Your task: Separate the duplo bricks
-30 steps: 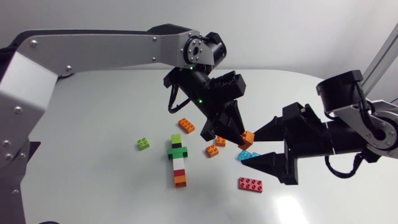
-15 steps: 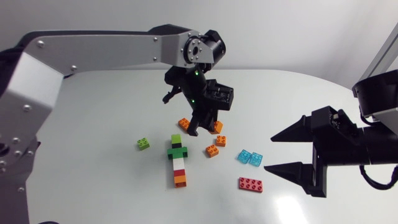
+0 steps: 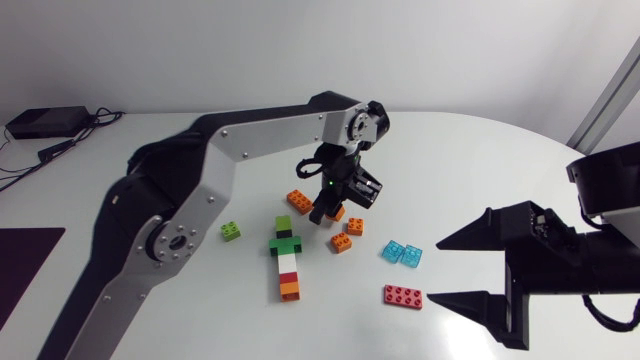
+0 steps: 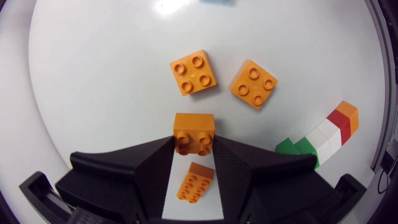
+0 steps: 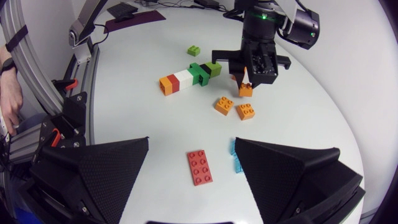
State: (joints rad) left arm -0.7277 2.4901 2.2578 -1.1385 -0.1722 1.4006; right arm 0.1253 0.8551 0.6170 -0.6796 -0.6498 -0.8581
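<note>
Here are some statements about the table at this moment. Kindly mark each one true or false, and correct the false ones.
1. The left gripper holds an orange brick between its fingers. True.
2. The right gripper is shut on the red flat brick. False: it is open, and that brick lies untouched on the table.
3. The lime brick lies apart from the long stack. True.
4. The long stack ends in a blue brick. False: it runs green, white, red, then orange.
5. Two loose orange bricks lie ahead of the left gripper. True.
</note>
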